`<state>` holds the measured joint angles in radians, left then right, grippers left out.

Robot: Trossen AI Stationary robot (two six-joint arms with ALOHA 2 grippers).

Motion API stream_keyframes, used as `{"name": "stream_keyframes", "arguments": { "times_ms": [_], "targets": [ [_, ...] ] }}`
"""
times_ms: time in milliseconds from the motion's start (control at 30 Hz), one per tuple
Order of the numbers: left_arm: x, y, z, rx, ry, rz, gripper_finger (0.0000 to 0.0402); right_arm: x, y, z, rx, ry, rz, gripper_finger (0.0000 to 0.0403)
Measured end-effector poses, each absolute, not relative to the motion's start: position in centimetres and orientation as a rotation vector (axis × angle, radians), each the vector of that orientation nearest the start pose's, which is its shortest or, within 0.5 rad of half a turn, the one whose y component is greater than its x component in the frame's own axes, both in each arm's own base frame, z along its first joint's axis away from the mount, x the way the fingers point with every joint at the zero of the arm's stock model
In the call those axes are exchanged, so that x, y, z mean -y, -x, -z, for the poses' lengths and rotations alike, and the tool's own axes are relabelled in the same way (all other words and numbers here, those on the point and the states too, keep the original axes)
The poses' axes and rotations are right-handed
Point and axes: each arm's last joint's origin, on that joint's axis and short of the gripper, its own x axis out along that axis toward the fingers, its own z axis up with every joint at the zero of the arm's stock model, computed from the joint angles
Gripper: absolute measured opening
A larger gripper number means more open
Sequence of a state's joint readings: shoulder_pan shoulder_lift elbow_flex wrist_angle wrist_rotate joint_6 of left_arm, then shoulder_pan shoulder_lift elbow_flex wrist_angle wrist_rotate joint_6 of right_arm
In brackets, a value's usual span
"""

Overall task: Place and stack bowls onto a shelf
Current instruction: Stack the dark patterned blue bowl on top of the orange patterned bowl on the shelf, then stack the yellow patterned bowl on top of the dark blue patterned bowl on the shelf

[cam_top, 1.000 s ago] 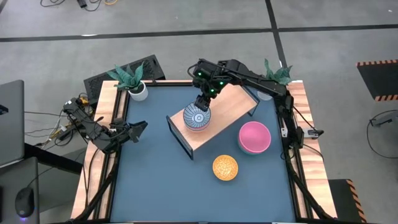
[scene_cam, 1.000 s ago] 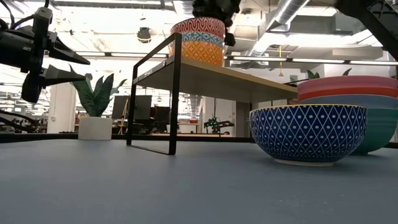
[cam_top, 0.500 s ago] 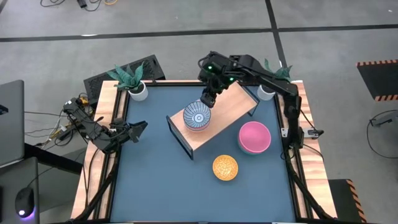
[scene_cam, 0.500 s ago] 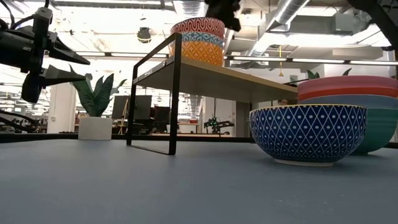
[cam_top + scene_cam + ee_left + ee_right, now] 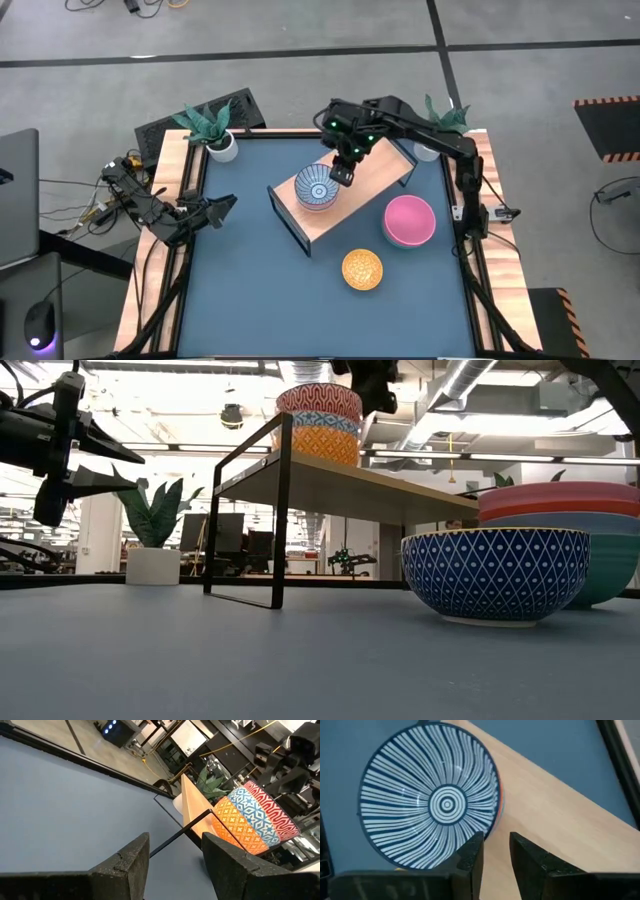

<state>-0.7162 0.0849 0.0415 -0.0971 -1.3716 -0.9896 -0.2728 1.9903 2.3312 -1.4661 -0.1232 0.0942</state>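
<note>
Shelf (image 5: 365,185) position: the light-wood board on its black frame stands diagonally across the middle of the blue table (image 5: 250,270). A stack of three small patterned bowls (image 5: 317,189) sits on the shelf end nearer the left arm. In the low view the stack (image 5: 320,422) shows a red-patterned bowl on top, a light blue one under it and an orange one at the base. From above, the top bowl's inside shows blue and white radial stripes (image 5: 432,805).

Right gripper (image 5: 343,175): it hangs above the shelf board, just beside the stack's rim on the side toward the right arm. Its fingers (image 5: 470,857) stand slightly apart with a narrow gap between them and hold nothing; the bowl rim lies just past the fingertips, apart from them.

Left gripper (image 5: 222,207): it waits at the table's left edge, well apart from the shelf, with its fingers (image 5: 125,862) spread and empty, pointing toward the stack (image 5: 255,817).

Remaining bowls on the table:
- A yellow-orange bowl (image 5: 362,269) sits off the shelf, near the front. In the low view its outside is dark blue with a white diamond pattern (image 5: 495,572).
- A pink bowl (image 5: 409,220) sits just beside the shelf on the right side. In the low view it is nested in a teal bowl (image 5: 610,565).

A potted plant (image 5: 212,128) stands at the table's far left corner.
</note>
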Motion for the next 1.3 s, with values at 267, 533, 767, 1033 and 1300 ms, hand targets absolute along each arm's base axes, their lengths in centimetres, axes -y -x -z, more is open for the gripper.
{"name": "stream_keyframes", "arguments": {
  "times_ms": [267,533,767,1033,1300],
  "targets": [
    [2.9,-7.7,-16.5,0.257,0.831,-0.63,0.0165,10.0,-36.9,-39.4,-1.103,-0.295,0.178,0.0116],
    [2.9,-7.7,-16.5,0.256,0.83,-0.63,0.0165,9.2,-34.8,-41.1,-1.106,-0.318,0.186,0.0116],
    [2.9,-7.7,-16.5,0.256,0.826,-0.632,0.0165,5.6,-33.2,-42.8,-1.106,-0.356,0.158,0.0116],
    [2.9,-7.7,-16.5,0.254,0.819,-0.634,0.0165,0.2,-32.6,-39.7,-1.271,-0.376,0.184,0.0166],
    [2.9,-7.7,-16.5,0.24,0.783,-0.634,0.0165,-3.7,-32.0,-32.3,-1.423,-0.368,0.224,0.0243]
  ]
}}
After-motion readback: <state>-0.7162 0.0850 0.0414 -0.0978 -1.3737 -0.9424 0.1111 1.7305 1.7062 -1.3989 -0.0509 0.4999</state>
